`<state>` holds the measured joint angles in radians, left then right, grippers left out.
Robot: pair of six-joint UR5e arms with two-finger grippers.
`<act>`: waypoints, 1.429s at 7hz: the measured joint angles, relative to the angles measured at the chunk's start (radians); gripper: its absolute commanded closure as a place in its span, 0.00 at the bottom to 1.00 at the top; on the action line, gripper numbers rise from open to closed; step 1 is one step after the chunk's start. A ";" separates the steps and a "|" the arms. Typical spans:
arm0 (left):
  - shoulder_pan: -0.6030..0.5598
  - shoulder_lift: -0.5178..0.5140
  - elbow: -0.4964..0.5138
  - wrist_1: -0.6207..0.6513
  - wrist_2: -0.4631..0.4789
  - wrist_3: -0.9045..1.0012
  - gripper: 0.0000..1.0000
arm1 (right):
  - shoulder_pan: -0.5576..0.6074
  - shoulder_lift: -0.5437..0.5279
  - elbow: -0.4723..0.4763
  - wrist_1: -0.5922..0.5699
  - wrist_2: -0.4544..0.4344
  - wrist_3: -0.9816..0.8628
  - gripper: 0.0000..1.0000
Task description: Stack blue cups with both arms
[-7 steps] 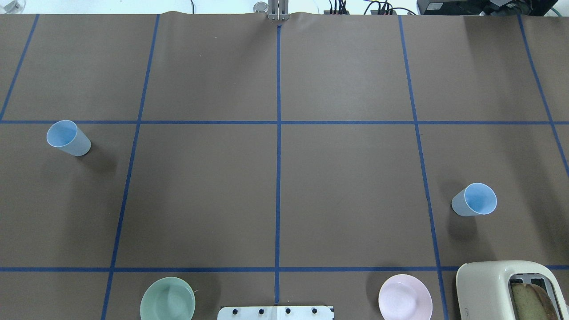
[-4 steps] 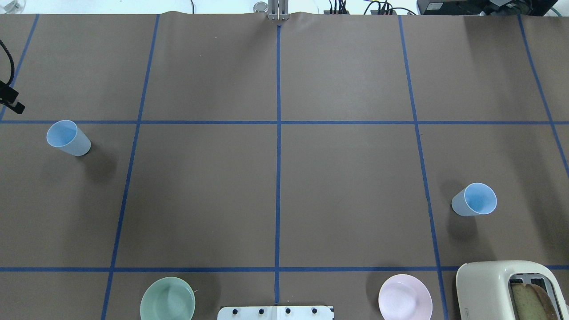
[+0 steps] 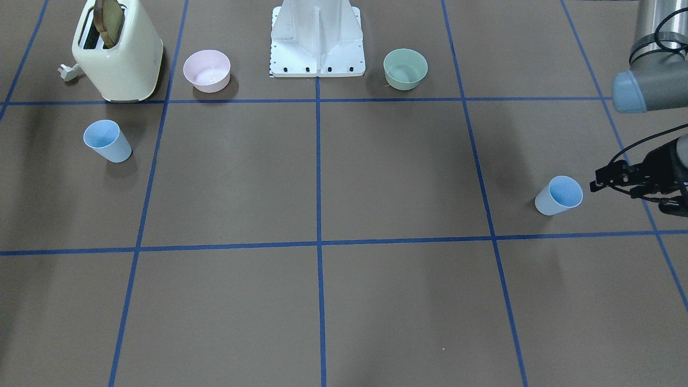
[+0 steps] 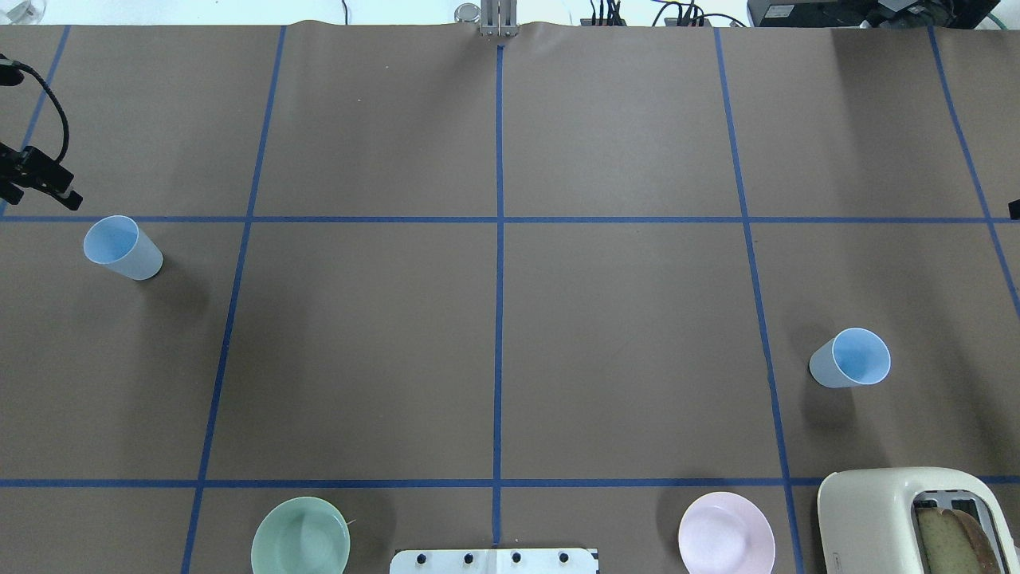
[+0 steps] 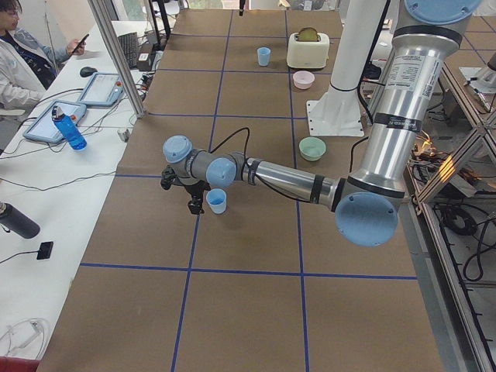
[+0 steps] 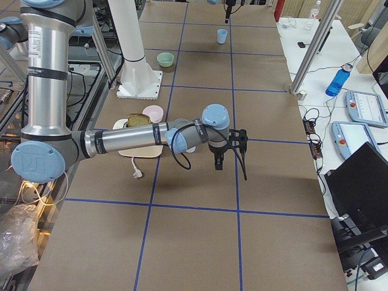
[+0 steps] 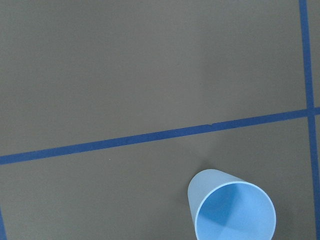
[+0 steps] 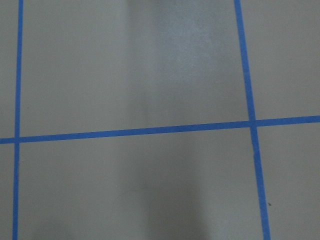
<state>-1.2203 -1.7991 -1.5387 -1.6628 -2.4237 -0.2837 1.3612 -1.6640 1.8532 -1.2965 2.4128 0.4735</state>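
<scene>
Overhead exterior view: left cup [image 4: 121,247] and right cup [image 4: 851,358] were logged upright, mouths up, unstacked and well apart. The left cup was found at the far left of the table [image 4: 621,343], just on the near side of the far cross tape line [image 4: 382,219]. The right cup was found on the right at mid depth, just right of the right-hand lengthwise tape. The toaster [image 4: 876,510] was noted on its near side, with a bread slice [image 4: 956,542] seen in the slot.

Left gripper [image 4: 40,187] was held above the table just beyond the left cup, on its far-left side, close but not touching. Its fingers were pointed down and appeared spread apart, with nothing gripped. From the left wrist camera the cup was caught at the lower right of the frame, off centre, with its near rim cut by the frame edge.

Right gripper [image 6: 223,159] was seen only as a sliver at the overhead's right edge, farther out than the right cup and well apart from it. From the right side view it was seen pointed down over bare paper, to the right of the toaster. Its fingers were apart. Only a tape crossing was picked up by the right wrist camera.

Pink bowl [image 4: 726,532] and mint-green bowl [image 4: 300,536] were noted at the near edge, either side of the white pedestal [image 4: 494,560].
</scene>
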 measured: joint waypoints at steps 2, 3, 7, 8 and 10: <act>0.025 -0.001 0.002 -0.011 0.001 -0.004 0.16 | -0.103 -0.017 0.055 0.015 -0.024 0.001 0.14; 0.039 0.000 0.004 -0.012 0.000 -0.005 0.19 | -0.147 -0.030 0.068 0.047 -0.035 -0.001 0.14; 0.077 -0.001 0.089 -0.109 0.000 -0.006 0.50 | -0.218 -0.050 0.075 0.101 -0.056 -0.001 0.12; 0.078 -0.001 0.101 -0.124 0.000 -0.007 0.78 | -0.229 -0.050 0.077 0.101 -0.066 -0.001 0.12; 0.080 -0.002 0.100 -0.131 -0.002 -0.009 1.00 | -0.245 -0.049 0.079 0.102 -0.073 -0.002 0.20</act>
<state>-1.1404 -1.8009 -1.4392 -1.7941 -2.4254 -0.2924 1.1161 -1.7125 1.9325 -1.1950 2.3393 0.4711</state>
